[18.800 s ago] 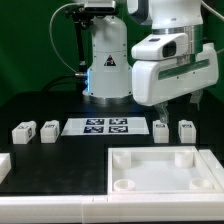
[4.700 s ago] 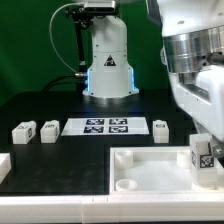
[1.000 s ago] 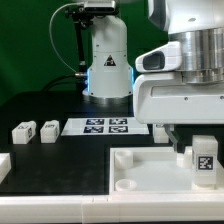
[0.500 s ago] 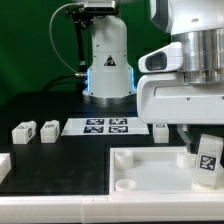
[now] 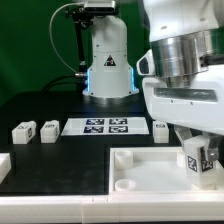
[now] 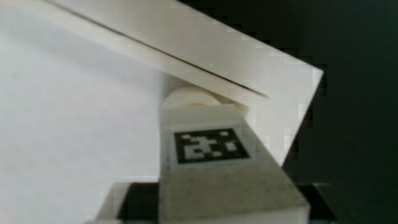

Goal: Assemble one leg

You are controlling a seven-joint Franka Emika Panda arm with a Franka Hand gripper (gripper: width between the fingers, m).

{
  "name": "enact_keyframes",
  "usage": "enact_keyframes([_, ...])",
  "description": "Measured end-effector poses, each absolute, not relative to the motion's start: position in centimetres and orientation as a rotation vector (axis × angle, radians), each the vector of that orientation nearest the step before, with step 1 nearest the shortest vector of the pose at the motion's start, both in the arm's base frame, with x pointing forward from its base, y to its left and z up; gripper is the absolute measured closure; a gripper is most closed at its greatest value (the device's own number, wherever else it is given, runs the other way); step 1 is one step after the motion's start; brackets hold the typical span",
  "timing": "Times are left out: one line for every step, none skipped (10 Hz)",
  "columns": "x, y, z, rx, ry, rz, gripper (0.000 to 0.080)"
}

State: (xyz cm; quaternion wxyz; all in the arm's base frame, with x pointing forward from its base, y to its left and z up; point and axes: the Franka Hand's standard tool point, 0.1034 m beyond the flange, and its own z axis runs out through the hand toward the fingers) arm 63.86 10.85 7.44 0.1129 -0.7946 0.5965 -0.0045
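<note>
Step in hand: I judge this to be the insertion stage, with one leg (image 5: 195, 160) carried to the corner of the tray (image 5: 150, 172) at the exterior view's right.
Jaws: closed on the leg, gripping it by two opposite sides; its marker face shows plainly in the wrist view.
Leg position: held over that tray corner, close to upright, well apart from the other parts. In the wrist view its far end meets a rounded shape by the tray's corner edge, which I take to be the socket.
Seating: I cannot tell whether the leg has entered the socket or only sits at its mouth.
Spare parts: spare leg A (image 5: 22, 130) and spare leg B (image 5: 48, 129) lie on the bench (image 5: 40, 105) at the exterior view's left; spare leg C (image 5: 161, 129) lies just beside the marker board (image 5: 105, 126).
Next move: I expect to line the leg's axis up with the socket, then press or turn it straight down until it stops, releasing only once it is seated.
Caution: a tilted entry may jam the leg or shift the tray.
</note>
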Motion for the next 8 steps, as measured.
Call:
enact_keyframes([63.81,10.91,7.38,-2.176,1.919,0.029,0.0500])
enact_keyframes([63.77,10.93,7.37,-2.134,1.967,0.043,0.0501])
enact_keyframes([63.76,10.95,7.35,-2.136,1.965,0.043,0.0501])
enact_keyframes([63.75,10.95,7.35,-2.147,1.954,0.042,0.0501])
enact_keyframes([63.75,10.95,7.34,-2.193,1.901,0.033,0.0494])
enact_keyframes([63.74,10.98,7.35,-2.251,1.835,0.023,0.0494])
enact_keyframes([63.71,11.12,7.46,-2.436,1.618,-0.001,0.0315])
enact_keyframes([63.79,10.99,7.49,-2.614,1.329,-0.048,0.0188])
